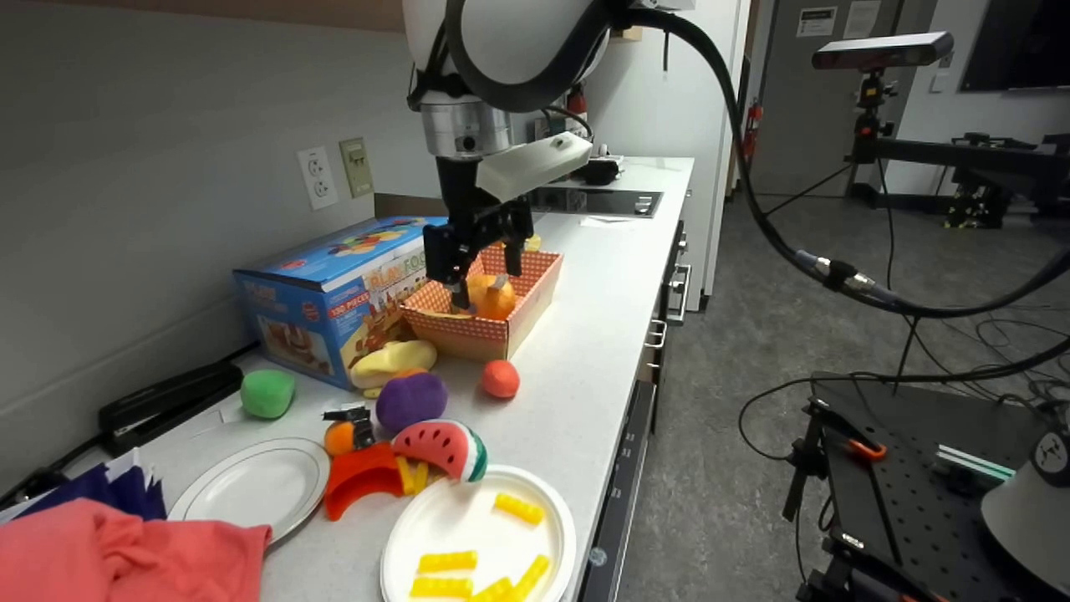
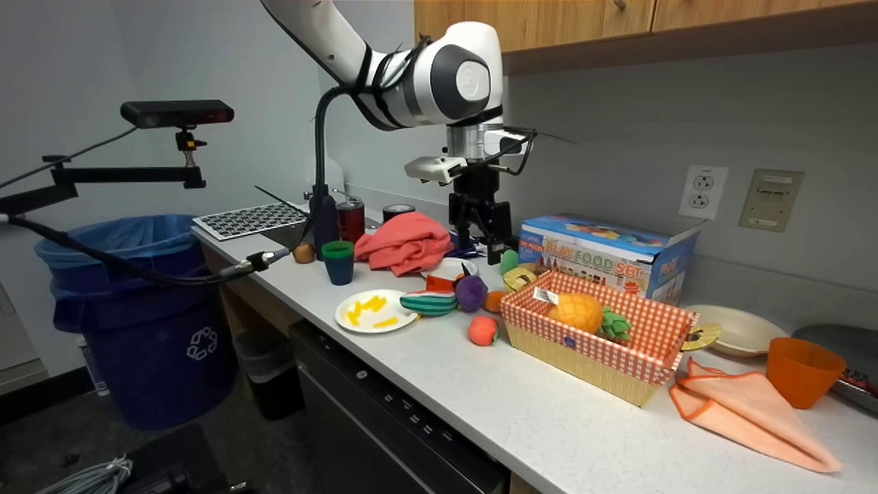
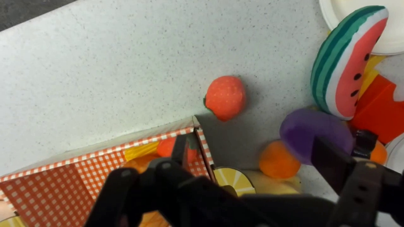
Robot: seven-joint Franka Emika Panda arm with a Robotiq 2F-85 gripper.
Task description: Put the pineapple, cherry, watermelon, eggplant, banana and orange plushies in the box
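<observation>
In an exterior view the gripper, spread wide, hangs mid-frame, the eggplant at its lower left. In an exterior view the orange, below centre, shows between eggplant and box. In the wrist view it lies lower right, between the tips; likely next.

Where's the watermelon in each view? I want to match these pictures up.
In an exterior view, the watermelon is low and left of centre.
In an exterior view, the watermelon is just below centre.
In the wrist view, the watermelon is at the upper right.
Shared landmark: the purple eggplant, beside it in all three.
</observation>
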